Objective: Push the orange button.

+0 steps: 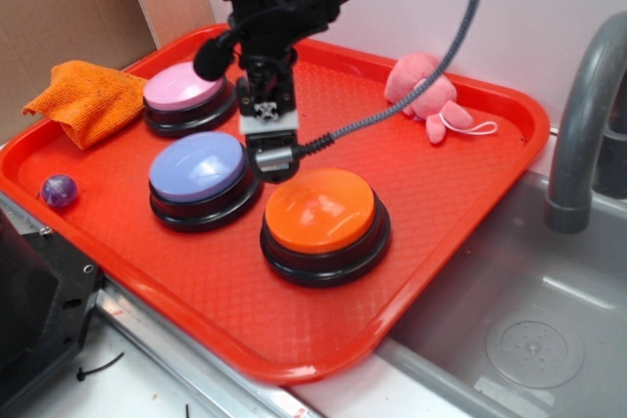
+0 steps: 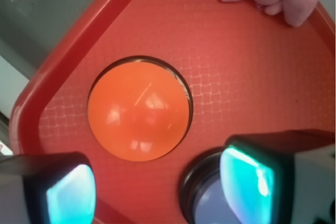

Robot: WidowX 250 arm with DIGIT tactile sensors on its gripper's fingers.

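The orange button [image 1: 320, 208] has a glossy orange dome on a black round base and sits near the front of the red tray [image 1: 294, 364]. In the wrist view the orange button [image 2: 137, 111] lies ahead of the fingers, fully uncovered. My gripper [image 1: 274, 165] hangs just behind the button's far left edge, between it and the lavender-blue button [image 1: 199, 165]. In the wrist view my gripper [image 2: 160, 187] is open, its fingers wide apart with tray floor and the edge of the lavender-blue button between them. The right finger overlaps the lavender-blue button [image 2: 210, 205].
A pink button [image 1: 183, 86] stands behind the lavender one. An orange cloth [image 1: 88, 97] drapes over the tray's left rim, with a small purple ball [image 1: 59, 190] near it. A pink plush toy [image 1: 423, 93] lies at the back right. A sink [image 1: 529, 340] and grey faucet [image 1: 583, 115] are on the right.
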